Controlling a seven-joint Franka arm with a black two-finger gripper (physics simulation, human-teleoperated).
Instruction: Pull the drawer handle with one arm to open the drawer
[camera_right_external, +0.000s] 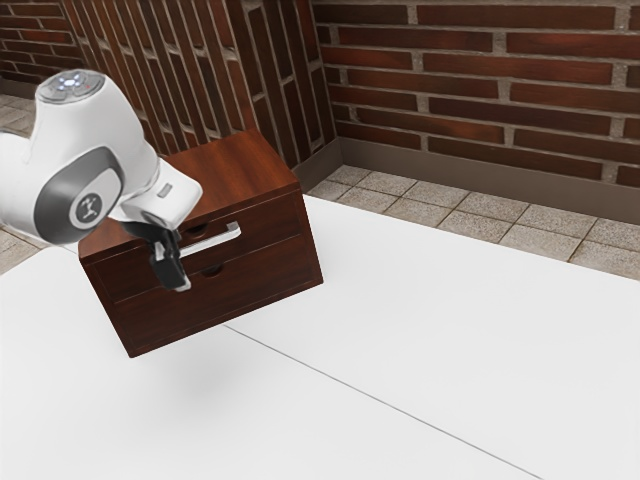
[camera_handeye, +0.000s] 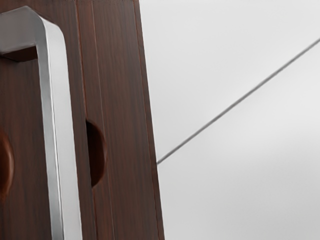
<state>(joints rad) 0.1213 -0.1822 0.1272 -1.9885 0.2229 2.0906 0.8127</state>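
A dark wooden cabinet (camera_right_external: 240, 175) with two stacked drawers stands on the white table (camera_right_external: 450, 330), at the exterior view's left. The upper drawer (camera_right_external: 270, 222) carries a silver bar handle (camera_right_external: 215, 238) and sits about flush with the cabinet front. My black gripper (camera_right_external: 174, 274) hangs in front of the cabinet, at the handle's end nearer the exterior view's left and slightly below the bar. The wrist view has the handle (camera_handeye: 55, 125) very close, running along the wood front (camera_handeye: 120, 100), with the lower drawer's finger recess (camera_handeye: 96, 154) beside it.
A thin dark seam (camera_right_external: 380, 400) crosses the table from the cabinet's base toward the front. Brick walls (camera_right_external: 480, 70) and a tiled floor (camera_right_external: 500, 215) lie behind the table. White tabletop stretches to the exterior view's right of the cabinet.
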